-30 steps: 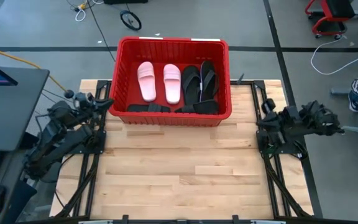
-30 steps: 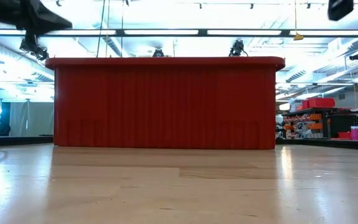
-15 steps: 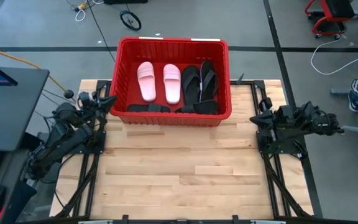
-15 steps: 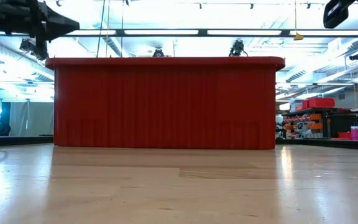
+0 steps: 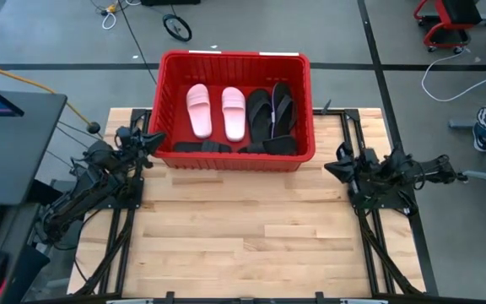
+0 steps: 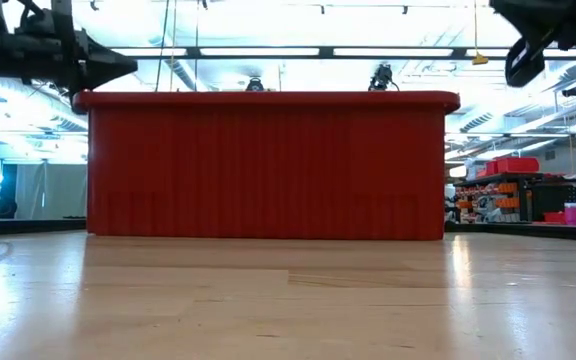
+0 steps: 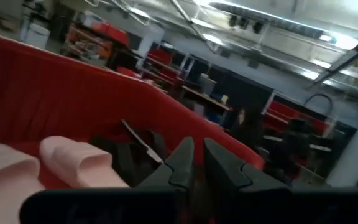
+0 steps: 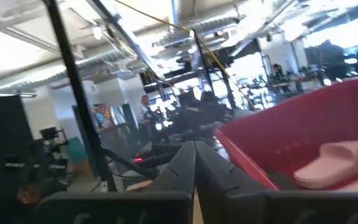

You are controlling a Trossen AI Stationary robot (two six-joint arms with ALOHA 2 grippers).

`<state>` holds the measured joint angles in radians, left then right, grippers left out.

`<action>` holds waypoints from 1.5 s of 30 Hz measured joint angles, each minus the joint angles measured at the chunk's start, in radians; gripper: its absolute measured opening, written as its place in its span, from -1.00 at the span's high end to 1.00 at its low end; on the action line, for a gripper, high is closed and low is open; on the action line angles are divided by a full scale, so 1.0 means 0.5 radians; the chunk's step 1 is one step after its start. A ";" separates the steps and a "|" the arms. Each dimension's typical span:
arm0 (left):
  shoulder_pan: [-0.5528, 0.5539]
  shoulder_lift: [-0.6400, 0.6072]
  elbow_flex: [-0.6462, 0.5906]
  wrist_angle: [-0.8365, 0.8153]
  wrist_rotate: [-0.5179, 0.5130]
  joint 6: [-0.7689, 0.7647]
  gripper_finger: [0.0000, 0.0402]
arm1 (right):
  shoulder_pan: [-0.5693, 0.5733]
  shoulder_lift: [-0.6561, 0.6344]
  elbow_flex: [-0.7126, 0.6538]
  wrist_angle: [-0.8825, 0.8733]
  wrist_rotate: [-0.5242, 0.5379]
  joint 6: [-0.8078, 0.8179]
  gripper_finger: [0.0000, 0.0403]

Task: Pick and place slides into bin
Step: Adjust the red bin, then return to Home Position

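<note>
Bare wooden bench (image 5: 243, 228) on grey floor. Left end effector (image 5: 152, 140) and right end effector (image 5: 334, 161), both closed and empty, flank the bin (image 5: 234, 160). Slides (image 5: 215, 111) lie inside, long axes mostly running near-to-far.

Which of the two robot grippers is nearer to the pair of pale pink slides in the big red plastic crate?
The left. The left gripper sits beside the red plastic crate on the pale pink slides' side; the right gripper is past the crate's opposite corner, beyond the black sandals.
</note>
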<state>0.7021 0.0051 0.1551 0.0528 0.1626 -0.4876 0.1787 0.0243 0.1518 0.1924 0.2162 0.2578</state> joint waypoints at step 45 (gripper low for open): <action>-1.168 0.002 0.061 0.011 0.603 -0.103 0.98 | 0.000 0.001 -0.025 -0.072 0.374 0.058 0.93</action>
<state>0.1183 0.0063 0.1857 0.0584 0.4641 -0.5389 0.1789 0.0246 0.1390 0.1566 0.4034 0.2867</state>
